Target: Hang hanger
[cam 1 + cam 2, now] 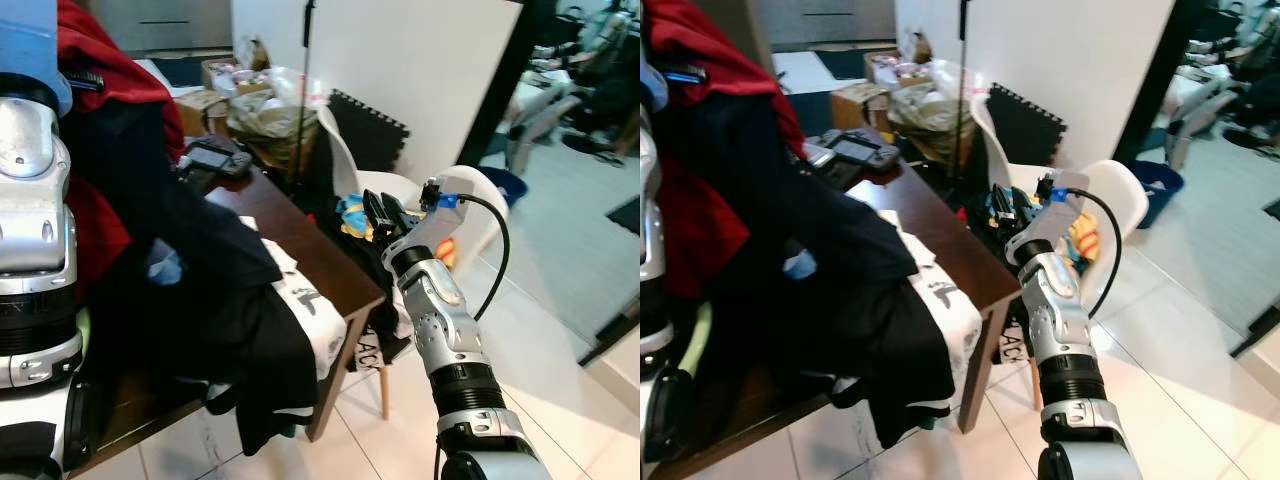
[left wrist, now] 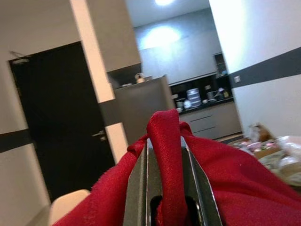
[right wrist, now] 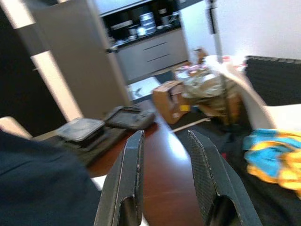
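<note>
Soft red cloth (image 2: pixel 164 136) bunches in a fold pinched between the left gripper (image 2: pixel 165 188) fingers, raised high. The right gripper (image 3: pixel 164 162), fingers spread and empty, reaches over the glossy brown table (image 3: pixel 164 174) beside draped dark garments (image 1: pixel 215 300); the hanger itself cannot be made out

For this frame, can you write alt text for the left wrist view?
Red fabric is bunched between the two dark fingers of the left pincer, which is shut on it. Behind it are a black door, a pale wall, and a grey kitchen counter with dishes stacked on it.
</note>
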You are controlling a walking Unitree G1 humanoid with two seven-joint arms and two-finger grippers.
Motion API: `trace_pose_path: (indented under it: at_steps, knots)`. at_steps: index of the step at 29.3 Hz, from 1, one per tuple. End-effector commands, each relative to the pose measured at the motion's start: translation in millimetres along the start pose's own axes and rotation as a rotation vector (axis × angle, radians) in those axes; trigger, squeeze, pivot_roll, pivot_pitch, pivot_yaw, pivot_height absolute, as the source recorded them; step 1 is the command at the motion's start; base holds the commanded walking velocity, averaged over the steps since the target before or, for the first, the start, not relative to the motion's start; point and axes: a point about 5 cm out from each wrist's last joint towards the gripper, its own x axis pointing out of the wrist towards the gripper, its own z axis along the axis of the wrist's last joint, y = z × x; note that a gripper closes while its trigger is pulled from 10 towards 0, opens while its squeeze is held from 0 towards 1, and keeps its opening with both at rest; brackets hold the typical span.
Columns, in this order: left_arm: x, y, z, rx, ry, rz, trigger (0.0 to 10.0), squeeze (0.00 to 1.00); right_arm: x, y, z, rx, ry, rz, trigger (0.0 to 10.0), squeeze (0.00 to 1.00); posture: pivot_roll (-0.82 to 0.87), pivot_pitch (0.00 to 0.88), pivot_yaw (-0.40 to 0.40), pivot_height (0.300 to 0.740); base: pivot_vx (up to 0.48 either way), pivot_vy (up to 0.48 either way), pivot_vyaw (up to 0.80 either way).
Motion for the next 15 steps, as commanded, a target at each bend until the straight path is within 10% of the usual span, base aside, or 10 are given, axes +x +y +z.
trace_pose_path:
  at_steps: [1,4,5,6,7,15]
  knots:
    - [4.9,8.2,13.1,0.02,-0.048,0.019,0.0,0.0,-1.6,-2.7,-4.2,0.006,0.022,-0.007,10.0,0.0,0.09,0.0,-0.068,0.74,0.0,0.0,0.8]
    - [3.9,-1.0,8.4,-0.009,0.007,-0.05,1.8,0.0,-2.1,-3.6,-4.4,0.008,0.023,-0.009,10.0,0.0,0.09,0.0,-0.064,0.74,0.0,0.0,0.8]
    - [2.6,-6.6,4.7,-0.024,0.038,-0.085,6.0,0.0,-2.5,-4.2,-4.5,0.01,0.023,-0.011,10.0,0.0,0.09,0.0,-0.061,0.74,0.0,0.0,0.8]
    - [2.6,-6.6,4.7,-0.024,0.038,-0.085,6.0,0.0,-2.5,-4.2,-4.5,0.01,0.023,-0.011,10.0,0.0,0.09,0.0,-0.061,0.74,0.0,0.0,0.8]
    - [1.5,-11.3,0.9,-0.03,0.07,-0.118,10.0,0.0,-2.9,-4.8,-4.5,0.01,0.022,-0.013,10.0,0.0,0.09,0.0,-0.057,0.74,0.0,0.0,0.8]
    - [-1.0,-18.9,-4.9,-0.052,0.123,-0.173,10.0,0.0,-5.3,-7.0,-6.3,0.006,0.032,-0.018,10.0,0.0,0.09,0.0,-0.056,0.74,0.0,0.0,0.77]
